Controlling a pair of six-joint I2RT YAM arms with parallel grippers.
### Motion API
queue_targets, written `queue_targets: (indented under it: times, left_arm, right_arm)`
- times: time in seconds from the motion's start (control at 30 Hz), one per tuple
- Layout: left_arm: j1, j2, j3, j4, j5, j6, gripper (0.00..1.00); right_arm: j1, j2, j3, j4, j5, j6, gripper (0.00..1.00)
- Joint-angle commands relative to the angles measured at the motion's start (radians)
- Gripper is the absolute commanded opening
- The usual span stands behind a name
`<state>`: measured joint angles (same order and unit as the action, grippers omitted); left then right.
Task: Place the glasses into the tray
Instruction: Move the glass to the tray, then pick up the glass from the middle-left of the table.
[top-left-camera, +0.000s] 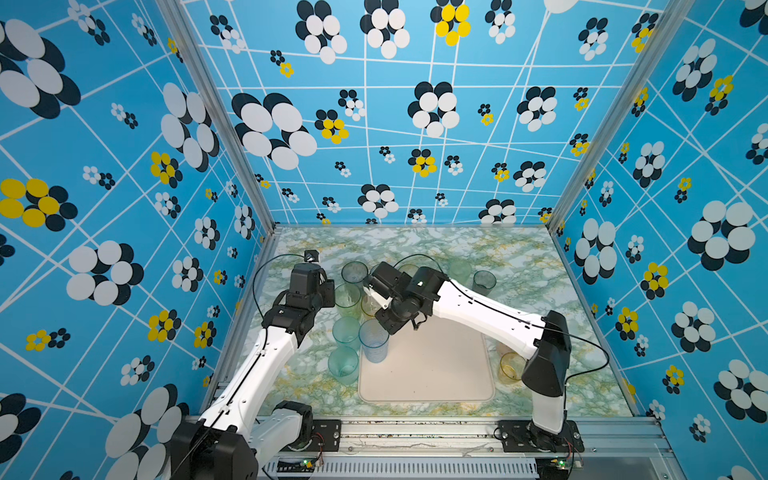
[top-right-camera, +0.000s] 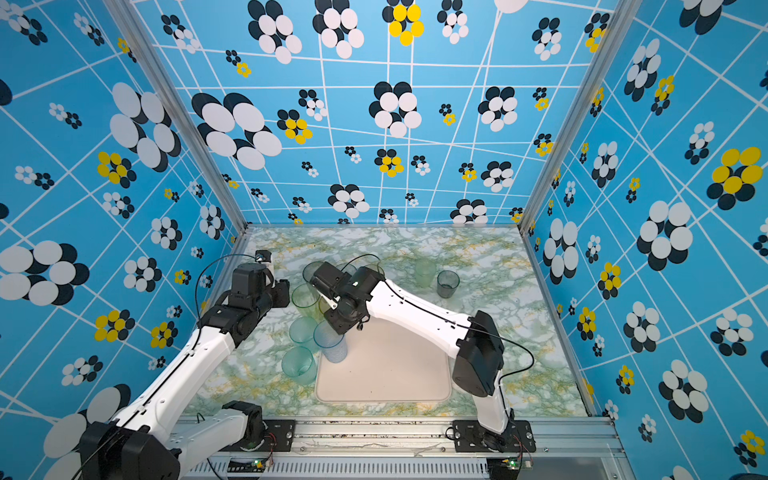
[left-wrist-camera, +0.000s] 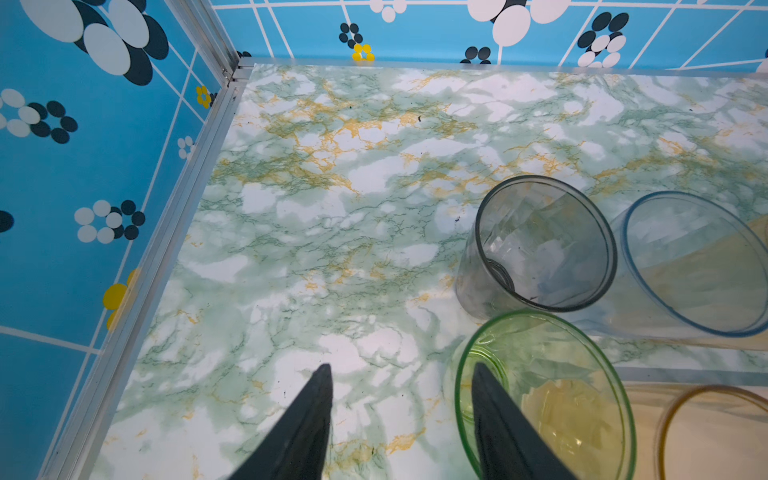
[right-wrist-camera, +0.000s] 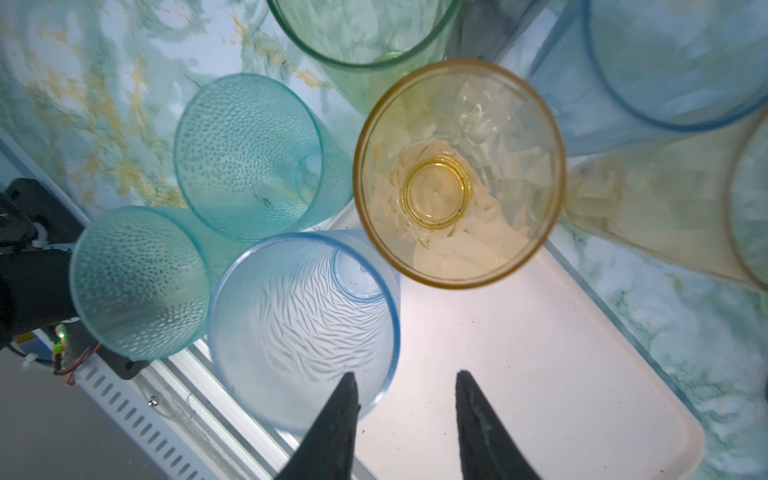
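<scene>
The right arm (top-left-camera: 478, 307) covered the far edge of the tray (top-left-camera: 436, 374) in both top views. Its wrist also hid most of an amber tumbler (right-wrist-camera: 457, 174). Only the right wrist view showed that glass whole, at the tray's far left corner; whether its base sat fully inside the rim could not be told. A second amber tumbler (top-left-camera: 510, 366) was half hidden behind the same arm's elbow, on the worktop (top-left-camera: 519, 257) right of the tray. A plain blue tumbler (left-wrist-camera: 685, 266) was cut off at the edge of the left wrist view.

Every glass in sight stood upright, mouth up, long axis vertical. The rippled blue tumbler (top-left-camera: 374, 341) stood inside the flat-lying tray at its left edge, just beside the first amber one.

The right pincer (right-wrist-camera: 406, 374) hung above the tray, jaws partly apart and holding nothing. The left pincer (left-wrist-camera: 401, 368), jaws wide, hung above and beside a yellow-green tumbler (left-wrist-camera: 582, 374) without gripping it. A teal tumbler (top-left-camera: 346, 330) and another teal tumbler (top-left-camera: 343, 365) crowded the tray's left side. A tall grey tumbler (left-wrist-camera: 540, 245) stood beyond them. A short grey tumbler (top-left-camera: 484, 282) and a pale green tumbler (top-left-camera: 459, 270) stood close together, far right.
</scene>
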<state>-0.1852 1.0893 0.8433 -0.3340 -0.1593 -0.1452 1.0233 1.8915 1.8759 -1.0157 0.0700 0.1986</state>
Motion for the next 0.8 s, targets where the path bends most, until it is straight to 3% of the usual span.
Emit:
queue_targets:
  times: [0.0,0.37,0.77]
  left_arm:
    - [0.004,0.025,0.054,-0.049,0.035,0.002,0.54]
    - [0.027,0.125,0.223,-0.249,0.160,-0.021,0.48]
    - [0.031,0.219,0.269,-0.322,0.216,-0.028,0.47]
  right_arm:
    - [-0.041,-0.094,-0.029,0.050,0.020,-0.002,0.43]
    - [-0.141,-0.184,-0.114,0.104,0.010,-0.011,0.44]
    - [-0.188,-0.240,-0.210,0.143,-0.010,-0.021,0.45]
